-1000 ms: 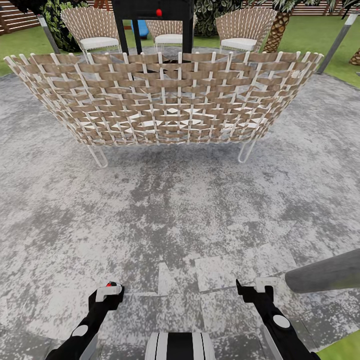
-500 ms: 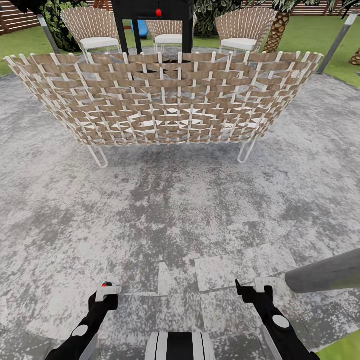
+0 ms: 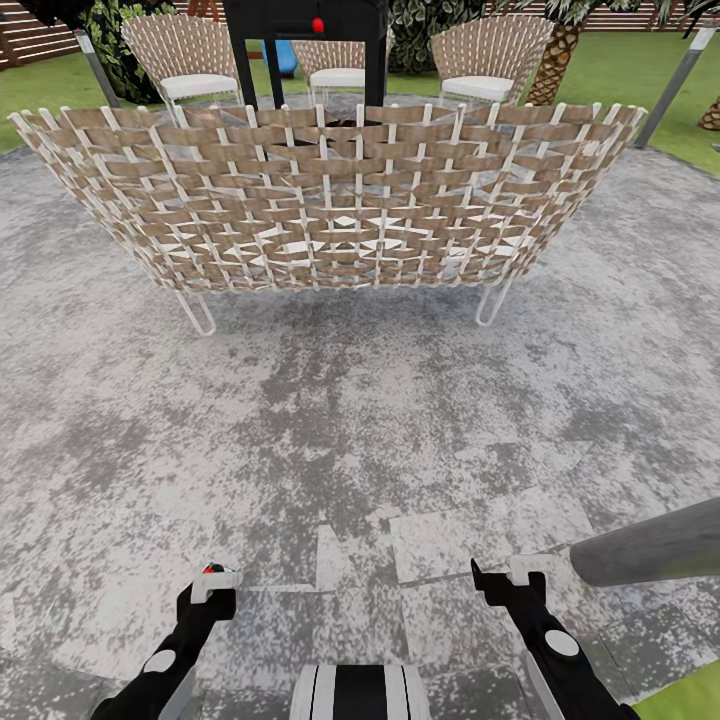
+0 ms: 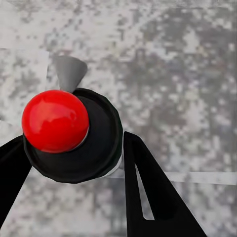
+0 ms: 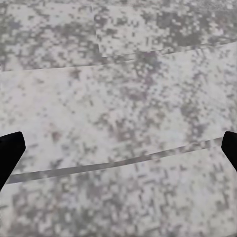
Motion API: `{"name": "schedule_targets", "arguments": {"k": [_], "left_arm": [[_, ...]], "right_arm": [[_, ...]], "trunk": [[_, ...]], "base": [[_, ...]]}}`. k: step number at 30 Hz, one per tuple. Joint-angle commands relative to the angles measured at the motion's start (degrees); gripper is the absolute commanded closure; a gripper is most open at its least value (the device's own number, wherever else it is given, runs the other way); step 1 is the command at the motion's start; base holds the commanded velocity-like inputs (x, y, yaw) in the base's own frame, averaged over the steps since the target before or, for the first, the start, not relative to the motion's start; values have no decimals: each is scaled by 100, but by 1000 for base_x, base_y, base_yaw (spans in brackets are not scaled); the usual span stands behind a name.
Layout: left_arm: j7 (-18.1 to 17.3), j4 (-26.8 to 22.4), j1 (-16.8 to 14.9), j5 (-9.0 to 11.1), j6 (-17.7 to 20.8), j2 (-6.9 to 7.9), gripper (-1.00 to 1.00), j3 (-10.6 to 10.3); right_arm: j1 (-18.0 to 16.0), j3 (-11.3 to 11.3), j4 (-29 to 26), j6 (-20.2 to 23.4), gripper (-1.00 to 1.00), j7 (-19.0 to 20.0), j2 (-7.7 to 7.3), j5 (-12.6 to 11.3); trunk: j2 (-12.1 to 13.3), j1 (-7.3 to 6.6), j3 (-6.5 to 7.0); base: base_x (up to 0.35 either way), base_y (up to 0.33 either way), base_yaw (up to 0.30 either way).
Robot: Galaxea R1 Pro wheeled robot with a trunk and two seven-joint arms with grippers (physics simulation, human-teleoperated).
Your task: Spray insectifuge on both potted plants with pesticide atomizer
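Observation:
My left gripper hangs low over the round grey patio, shut on the pesticide atomizer. In the left wrist view the atomizer is a dark cylinder with a round red top, clamped between the two black fingers. My right gripper is open beside it; in the right wrist view its fingertips stand far apart with only paving between them. The potted plants are out of view.
A wide woven sofa back on white hairpin legs blocks the way ahead. Behind it stand wicker chairs and a black frame. A thick grey pole lies close at my right. Lawn and a palm trunk are beyond.
The left gripper with the atomizer sank slightly and shifted a little left a second ago; since then it has held still. The right arm has not moved.

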Motion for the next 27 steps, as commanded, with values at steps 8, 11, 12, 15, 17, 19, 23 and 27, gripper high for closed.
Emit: {"name": "schedule_targets", "arguments": {"k": [8,11,12,15,17,19,23,27], "left_arm": [[-41,4,-3,-26,-9,15,100,56],[-41,4,-3,-23,-9,19,100,56],[-41,4,-3,-24,-9,20,100,56],[-41,4,-3,-25,-9,20,100,56],[-41,9,-3,-24,-6,21,100,56],[-41,11,-3,-25,-2,21,100,56],[-28,13,-3,-20,7,32,100,56],[-24,16,-3,-16,34,30,100,61]], "right_arm": [[-1,-1,-1,-9,-100,-1,-4,10],[-1,-2,-1,-12,-100,-1,-5,10],[-1,-2,-1,-12,-100,-1,-5,10],[-1,-2,-4,-13,-100,-1,-5,10],[-1,-6,-8,-13,-100,-1,-5,10],[-1,-9,-9,-13,-100,-1,-5,10],[-1,3,-18,-13,-100,-1,13,3],[-1,4,-11,-19,-100,-6,25,9]], "trunk": [[6,-14,108],[10,-22,174],[11,-24,196],[15,-32,263],[18,-37,307],[20,-42,351],[26,-53,440],[31,-63,534]], "base": [[0,0,0],[0,0,0],[0,0,0],[0,0,0],[0,0,0],[0,0,0],[0,0,0],[0,0,0]]}}
